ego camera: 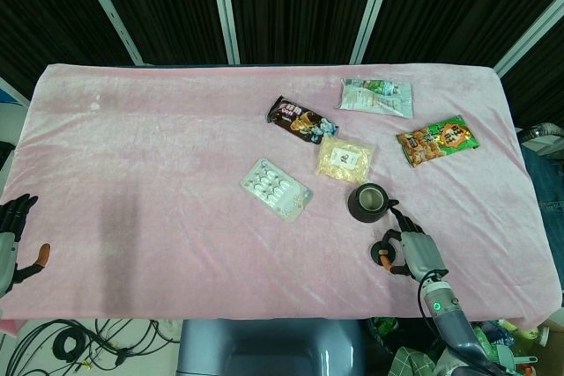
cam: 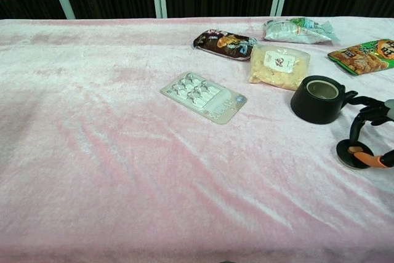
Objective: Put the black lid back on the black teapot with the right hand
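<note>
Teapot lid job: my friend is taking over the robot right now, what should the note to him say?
Right hand: down at the black lid, fingers arched over it and an orange-tipped thumb on its top. The lid lies flat on the pink cloth, not lifted, and a firm grip is not clear.
Left hand: at the table's near left edge, fingers apart, holding nothing.
Black teapot: upright and uncovered, just beyond the lid, below the pale snack bag.
Done: the reach to the lid.
Left: grip the lid, lift it, carry it over the teapot's opening, set it down and let go.
</note>
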`<move>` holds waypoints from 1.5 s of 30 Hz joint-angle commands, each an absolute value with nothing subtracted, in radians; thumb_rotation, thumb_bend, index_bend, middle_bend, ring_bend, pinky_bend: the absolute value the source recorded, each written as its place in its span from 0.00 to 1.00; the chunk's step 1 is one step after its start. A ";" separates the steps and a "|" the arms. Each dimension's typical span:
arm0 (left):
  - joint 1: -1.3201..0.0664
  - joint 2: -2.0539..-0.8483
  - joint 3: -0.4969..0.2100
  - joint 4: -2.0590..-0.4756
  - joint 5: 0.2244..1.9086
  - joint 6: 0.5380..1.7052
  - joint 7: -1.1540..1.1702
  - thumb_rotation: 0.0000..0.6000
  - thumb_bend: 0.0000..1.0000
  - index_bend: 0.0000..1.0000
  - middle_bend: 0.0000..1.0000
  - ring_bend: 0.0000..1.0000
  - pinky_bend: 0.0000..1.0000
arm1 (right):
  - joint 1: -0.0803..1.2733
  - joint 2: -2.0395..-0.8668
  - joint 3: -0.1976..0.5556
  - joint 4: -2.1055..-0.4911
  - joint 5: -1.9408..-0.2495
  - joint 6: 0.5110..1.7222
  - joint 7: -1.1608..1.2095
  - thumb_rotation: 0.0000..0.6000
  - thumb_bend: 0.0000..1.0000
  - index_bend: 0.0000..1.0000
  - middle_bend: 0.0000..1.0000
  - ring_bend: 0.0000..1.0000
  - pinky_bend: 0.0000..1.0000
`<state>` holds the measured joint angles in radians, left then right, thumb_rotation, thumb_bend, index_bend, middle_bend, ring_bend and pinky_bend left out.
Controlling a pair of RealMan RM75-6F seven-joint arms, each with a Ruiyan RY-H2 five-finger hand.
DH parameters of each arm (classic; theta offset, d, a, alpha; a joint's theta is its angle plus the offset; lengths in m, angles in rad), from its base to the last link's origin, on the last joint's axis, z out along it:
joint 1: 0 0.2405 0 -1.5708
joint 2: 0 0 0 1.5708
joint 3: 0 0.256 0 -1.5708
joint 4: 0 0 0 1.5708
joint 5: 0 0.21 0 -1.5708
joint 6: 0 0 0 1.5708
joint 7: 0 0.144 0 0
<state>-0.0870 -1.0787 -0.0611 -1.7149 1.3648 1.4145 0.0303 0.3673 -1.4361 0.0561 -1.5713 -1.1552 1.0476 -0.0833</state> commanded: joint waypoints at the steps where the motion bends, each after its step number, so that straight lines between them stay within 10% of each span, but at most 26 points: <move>1: -0.087 -1.079 -0.061 -1.715 1.365 1.414 0.031 1.00 0.43 0.06 0.03 0.00 0.00 | 0.366 -1.438 0.056 -1.566 -1.156 1.044 -0.079 1.00 0.28 0.54 0.00 0.08 0.16; 45: -0.088 -1.079 -0.062 -1.718 1.362 1.414 0.031 1.00 0.44 0.06 0.03 0.00 0.00 | 0.392 -1.276 0.140 -1.697 -1.280 1.077 0.037 1.00 0.36 0.64 0.00 0.08 0.16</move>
